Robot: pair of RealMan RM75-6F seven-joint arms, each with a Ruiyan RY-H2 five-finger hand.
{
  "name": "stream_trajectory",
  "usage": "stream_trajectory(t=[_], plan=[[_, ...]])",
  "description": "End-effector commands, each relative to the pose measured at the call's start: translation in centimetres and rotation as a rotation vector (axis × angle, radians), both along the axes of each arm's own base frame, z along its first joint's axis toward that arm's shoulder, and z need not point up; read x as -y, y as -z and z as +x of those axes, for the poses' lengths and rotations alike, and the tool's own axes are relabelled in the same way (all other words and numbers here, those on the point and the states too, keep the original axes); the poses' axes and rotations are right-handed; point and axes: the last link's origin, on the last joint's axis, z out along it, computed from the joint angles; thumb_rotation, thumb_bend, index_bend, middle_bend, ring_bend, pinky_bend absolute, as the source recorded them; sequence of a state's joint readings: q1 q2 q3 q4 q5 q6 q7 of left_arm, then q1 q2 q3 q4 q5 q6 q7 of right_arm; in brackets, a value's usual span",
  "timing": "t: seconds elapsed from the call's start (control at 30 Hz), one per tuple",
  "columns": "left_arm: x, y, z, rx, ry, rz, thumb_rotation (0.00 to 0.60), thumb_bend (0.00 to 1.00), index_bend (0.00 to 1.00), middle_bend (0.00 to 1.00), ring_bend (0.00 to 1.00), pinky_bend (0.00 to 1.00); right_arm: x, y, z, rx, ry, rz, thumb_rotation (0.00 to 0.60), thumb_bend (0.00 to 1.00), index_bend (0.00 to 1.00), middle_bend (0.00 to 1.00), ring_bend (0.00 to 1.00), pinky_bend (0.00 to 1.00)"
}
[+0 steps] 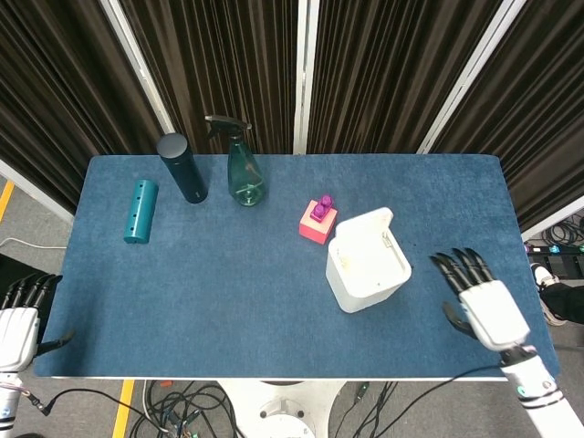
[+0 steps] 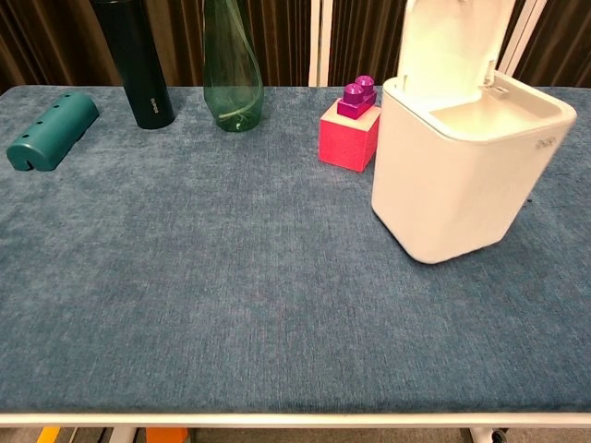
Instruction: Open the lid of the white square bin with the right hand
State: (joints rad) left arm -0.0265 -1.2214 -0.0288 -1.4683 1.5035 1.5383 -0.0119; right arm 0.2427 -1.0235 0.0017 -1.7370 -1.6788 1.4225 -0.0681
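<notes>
The white square bin (image 1: 363, 274) (image 2: 457, 189) stands on the right half of the blue table. Its lid (image 2: 454, 41) (image 1: 363, 224) stands upright at the far side, hinged open, and the inside shows. My right hand (image 1: 481, 301) hovers to the right of the bin near the table's front right, fingers spread, holding nothing and well apart from the bin. The chest view does not show it. My left hand (image 1: 20, 315) rests off the table's front left corner with its fingers apart.
A pink block with a purple brick (image 1: 318, 220) (image 2: 352, 134) stands just left of the bin. Along the back left stand a green spray bottle (image 1: 245, 173), a dark cylinder flask (image 1: 182, 168) and a teal holed cylinder (image 1: 140, 211) lying flat.
</notes>
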Motion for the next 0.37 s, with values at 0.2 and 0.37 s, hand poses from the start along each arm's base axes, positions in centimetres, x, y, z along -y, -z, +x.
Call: stream_trajectory(t=[0.2,0.37], plan=[[0.0,0.2,0.2,0.005,0.003,0.000,0.600,0.00,0.16,0.14,0.08,0.12,-4.7,-0.2,-3.8,0.087,0.113,-0.079,0.600,0.37,0.01,0.07,0.00,0.00],[-0.1,0.2,0.2,0.005,0.002,-0.001,0.600,0.00,0.16,0.14,0.08,0.12,-4.8,0.0,-4.1,0.105,0.116,-0.085,0.600,0.37,0.01,0.07,0.00,0.00]])
